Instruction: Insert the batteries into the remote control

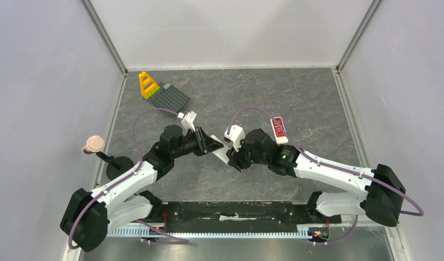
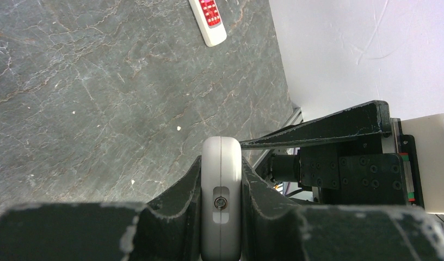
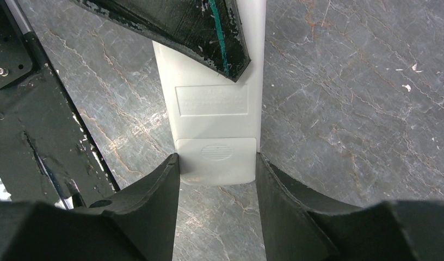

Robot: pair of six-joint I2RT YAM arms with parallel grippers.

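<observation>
- Left wrist view: nearest the lens, the left gripper [image 2: 221, 166] has its fingers [image 2: 184, 198] clamped on a white plastic remote control [image 2: 221, 193]. It is seen edge-on and appears to be held off the grey marbled tabletop [image 2: 100, 98]. A second white remote with red buttons [image 2: 208, 19] lies well apart on the tabletop.
- Right wrist view: the right gripper [image 3: 217, 162] fingers [image 3: 160, 190] pinch the same remote control's near end by its two sides. They sit level with the ribbed battery cover [image 3: 216, 152], which is closed.
- Top external view: both arms hold the remote control between them over mid-tabletop. No batteries can be made out in any view.
- Risk: the right fingers bracket the cover, so sliding it off under that pinch may jam it.
- Risk: if either grip lets go carelessly, the remote control could twist or drop.
</observation>
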